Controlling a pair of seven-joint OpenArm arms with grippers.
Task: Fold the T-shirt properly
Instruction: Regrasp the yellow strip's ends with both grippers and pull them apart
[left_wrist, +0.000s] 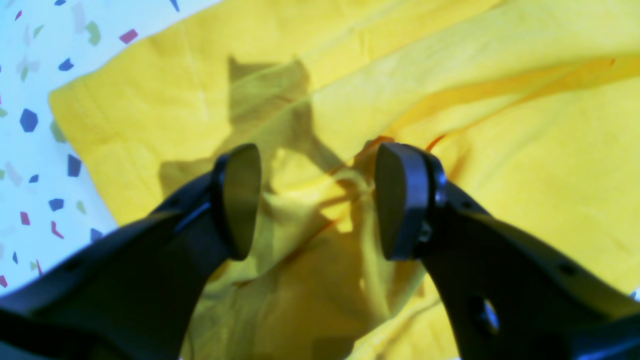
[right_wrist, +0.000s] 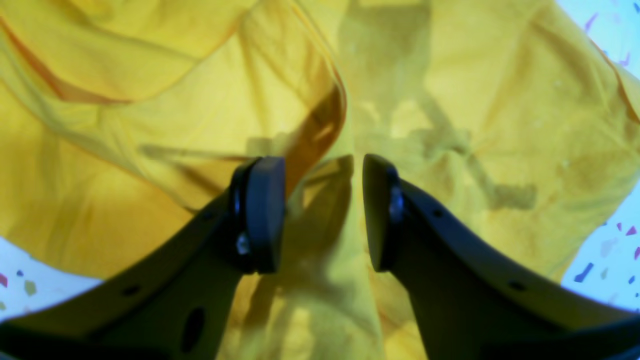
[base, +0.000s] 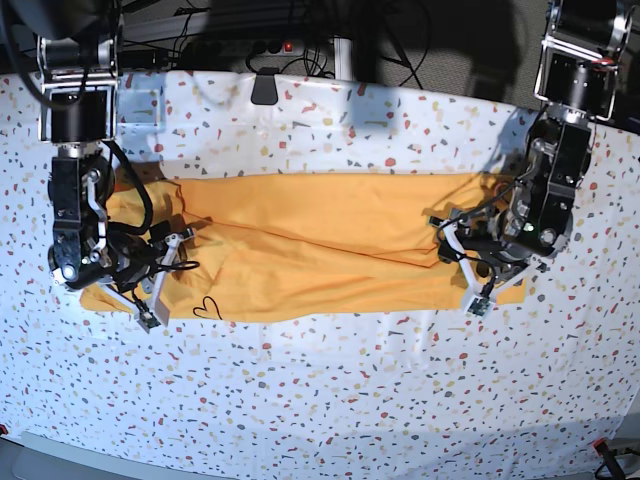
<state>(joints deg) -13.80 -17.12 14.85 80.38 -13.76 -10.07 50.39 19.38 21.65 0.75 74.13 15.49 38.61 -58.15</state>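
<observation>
The yellow-orange T-shirt (base: 320, 240) lies stretched sideways across the speckled table, wrinkled along its middle, with a small black heart outline (base: 205, 307) near its front left edge. My left gripper (base: 458, 265) is low over the shirt's right end. In the left wrist view this gripper (left_wrist: 320, 200) is partly open over a bunched ridge of the shirt's cloth (left_wrist: 500, 175). My right gripper (base: 163, 280) is at the shirt's left end. In the right wrist view its jaws (right_wrist: 324, 215) stand apart, with a raised fold of the shirt (right_wrist: 125, 125) running between them.
The white terrazzo-patterned table cover (base: 320, 400) spreads around the shirt, with bare cover in front of it. A black clip-like object (base: 265, 88) sits at the back edge, with cables behind. Both arm columns rise at the far corners.
</observation>
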